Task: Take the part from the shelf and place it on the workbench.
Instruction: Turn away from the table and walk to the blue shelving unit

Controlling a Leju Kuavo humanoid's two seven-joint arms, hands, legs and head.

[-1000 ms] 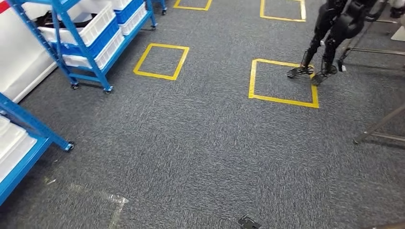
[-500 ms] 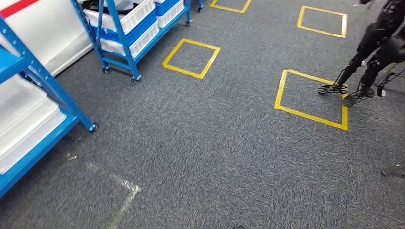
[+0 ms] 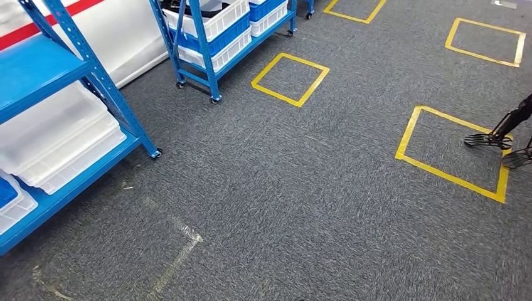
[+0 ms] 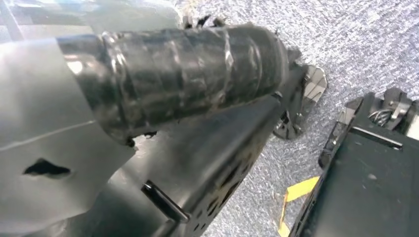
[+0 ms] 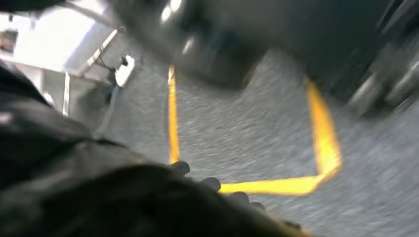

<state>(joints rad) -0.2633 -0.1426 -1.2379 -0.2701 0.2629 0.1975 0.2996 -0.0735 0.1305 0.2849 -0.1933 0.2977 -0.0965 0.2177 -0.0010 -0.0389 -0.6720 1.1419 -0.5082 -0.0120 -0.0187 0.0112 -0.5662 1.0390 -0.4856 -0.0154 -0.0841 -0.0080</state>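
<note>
The part cannot be picked out for certain: dark items lie in a white bin (image 3: 216, 15) on the far blue shelf (image 3: 207, 44) at 11 o'clock in the head view, too small to identify. The left hand (image 4: 178, 89) appears in its wrist view as a thick taped thumb over dark blurred shapes, and the right hand (image 5: 123, 197) as dark fingertips (image 5: 212, 183) over grey carpet (image 3: 301, 182); whether either is open or holding anything cannot be told. A nearer blue shelf (image 3: 56, 69) with clear bins (image 3: 59, 141) stands at 9 o'clock, yellow tape squares (image 3: 290, 78) mark the carpet at 12 and 3 o'clock, and another robot's dark feet (image 3: 489, 139) rest at the 3 o'clock square.
</note>
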